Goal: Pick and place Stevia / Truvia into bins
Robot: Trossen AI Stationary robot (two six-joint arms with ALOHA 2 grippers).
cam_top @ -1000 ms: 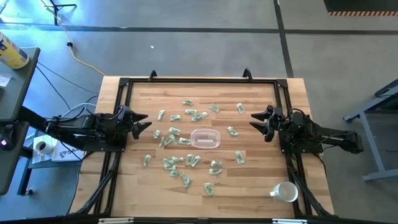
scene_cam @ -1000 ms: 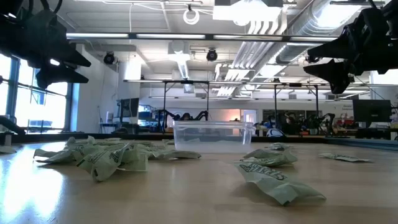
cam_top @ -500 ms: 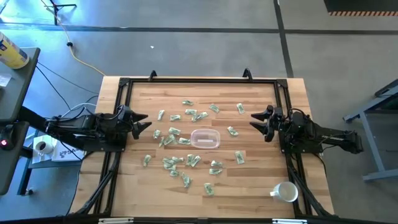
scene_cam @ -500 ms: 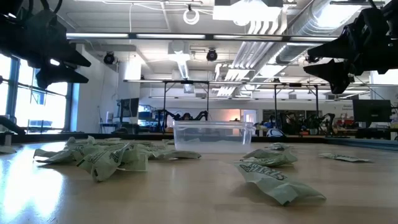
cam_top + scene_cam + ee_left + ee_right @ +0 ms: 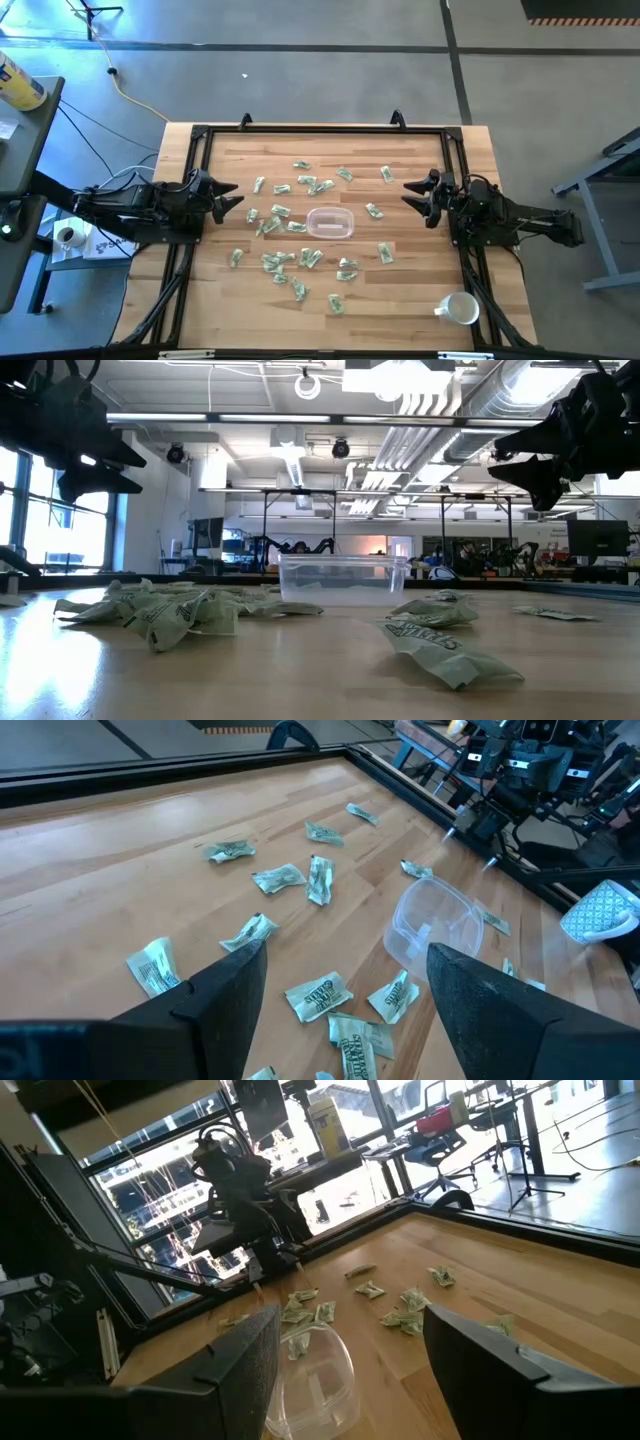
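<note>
The high view shows a wooden table (image 5: 400, 300) with many little green and white Stevia / Truvia packets (image 5: 283, 260) lying all over its middle. A small clear bin (image 5: 330, 223) sits among them, right in the center. No packet can be seen inside the bin in the low view, where it stands upright behind some crumpled packets.

The left gripper (image 5: 230, 200) hangs above the table's left side, near the closest packets but not touching any. Its two fingers are spread wide apart and hold nothing. In the left wrist view the packets and the bin show in the gap between the fingers.

The right gripper (image 5: 412, 196) hangs above the table's right side, facing the bin. Its fingers are apart too, and nothing is between them.

A white mug (image 5: 459, 309) stands upright near the table's front right corner, well apart from the packets.
</note>
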